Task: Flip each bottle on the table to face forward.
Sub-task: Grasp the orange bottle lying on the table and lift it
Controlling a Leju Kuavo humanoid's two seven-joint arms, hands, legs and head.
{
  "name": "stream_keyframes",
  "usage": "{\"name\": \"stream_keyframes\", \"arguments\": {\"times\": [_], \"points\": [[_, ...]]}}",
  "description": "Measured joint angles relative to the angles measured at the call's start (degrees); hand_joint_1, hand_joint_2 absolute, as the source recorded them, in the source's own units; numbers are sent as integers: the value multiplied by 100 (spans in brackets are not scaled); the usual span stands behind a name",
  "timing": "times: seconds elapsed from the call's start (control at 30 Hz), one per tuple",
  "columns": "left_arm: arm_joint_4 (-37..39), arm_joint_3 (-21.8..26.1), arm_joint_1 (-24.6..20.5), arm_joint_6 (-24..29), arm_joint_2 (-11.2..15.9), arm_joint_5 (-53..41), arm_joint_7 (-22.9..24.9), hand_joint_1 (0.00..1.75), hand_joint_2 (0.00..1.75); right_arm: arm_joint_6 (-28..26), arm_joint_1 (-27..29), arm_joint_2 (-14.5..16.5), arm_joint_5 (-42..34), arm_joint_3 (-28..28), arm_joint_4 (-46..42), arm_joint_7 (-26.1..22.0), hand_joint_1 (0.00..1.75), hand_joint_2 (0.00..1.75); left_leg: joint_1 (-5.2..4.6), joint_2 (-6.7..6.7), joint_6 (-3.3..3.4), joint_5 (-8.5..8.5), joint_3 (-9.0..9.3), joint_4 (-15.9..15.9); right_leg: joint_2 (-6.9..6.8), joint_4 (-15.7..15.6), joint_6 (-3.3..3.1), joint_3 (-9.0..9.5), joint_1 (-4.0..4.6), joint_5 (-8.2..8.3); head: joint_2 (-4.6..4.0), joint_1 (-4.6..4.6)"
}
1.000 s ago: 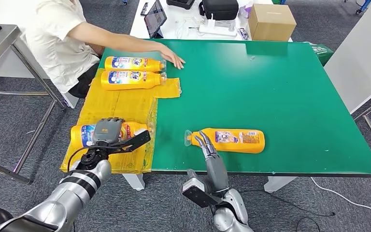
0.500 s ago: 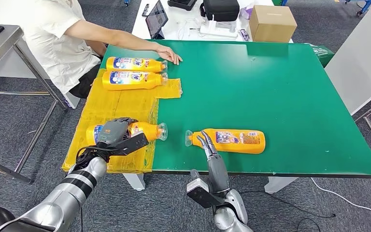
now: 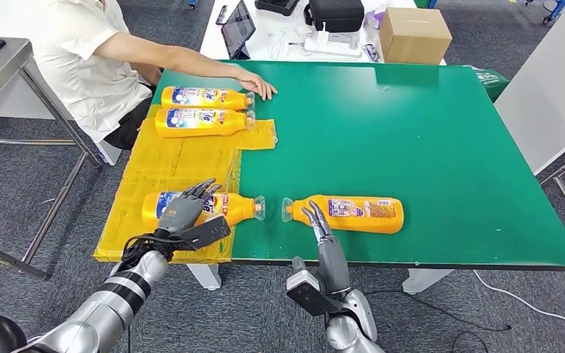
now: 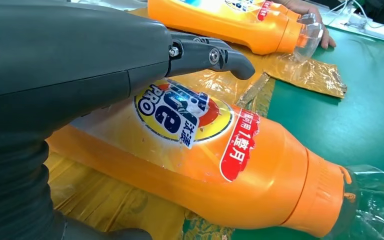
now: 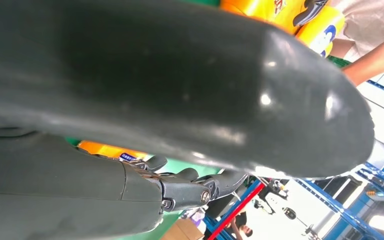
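An orange bottle lies on its side on the yellow sheet, label up, its clear cap over the green mat. My left hand rests over its body, and the fingers are straight and lifted off the label. A second orange bottle lies near the table's front edge, cap pointing left. My right hand stands at its neck with fingers extended, holding nothing. Two more bottles lie at the back left.
A person sits at the back left with a hand flat on the green table. Behind the table are a cardboard box, a black bag and a tablet. A white table stands at the right.
The near-left bottle has moved right along the yellow sheet under my left hand, so its cap now reaches the green mat. The left fingers have lifted and spread. The right hand has barely moved.
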Motion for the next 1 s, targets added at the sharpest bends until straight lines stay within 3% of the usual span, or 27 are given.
{"name": "stream_keyframes", "arguments": {"times": [0.2, 0.33, 0.53, 0.73, 0.87, 0.93, 1.0], "points": [[-112, -81, 82, 113, 7, 27, -43, 0, 175, -9, 1, 0, 9, 0, 38, 0, 0, 0, 0, 1, 0, 0, 0, 0, 0, -1, 0, -1, -1, 0, 0, 2], [-537, -149, 367, 711, -57, 248, -236, 0, 175, -55, 18, -3, 57, -2, 50, 0, 0, 0, -1, 2, 0, 0, -1, 0, 1, -1, 0, -5, -1, 0, 0, 0], [-1692, -221, 1038, 1753, -401, 914, -692, 0, 175, -114, 98, -4, 142, -2, 50, 0, 0, 0, -2, 2, 0, -4, -16, 1, 1, -2, 1, -18, -2, -1, 0, 1], [-2640, -246, 1582, 2504, -833, 2601, -1598, 0, 175, -369, 143, -7, 138, -3, 51, 3, 0, 0, -2, 3, 0, -5, -18, 1, 2, -3, 1, -23, -2, -1, 0, 1], [-3019, -283, 1728, 2611, -973, 3005, -1699, 0, 175, -477, 138, -23, 241, -3, 56, 54, 0, 175, -2, 3, 0, -4, -18, 0, 3, -3, 1, -22, -1, 0, 0, 0], [-3128, -296, 1767, 2512, -1016, 3344, -1686, 0, 175, -609, 127, -55, 692, -18, 59, 188, 0, 175, -2, 3, 0, -4, -17, 1, 3, -3, 1, -22, -2, 0, 0, -1], [-3183, -344, 1798, 2248, -1062, 3779, -1599, 0, 175, -694, 95, -125, 1714, -137, 54, 407, 0, 175, -2, 2, 0, -3, -17, 1, 2, -3, 1, -21, -2, 1, 0, -1]]}}
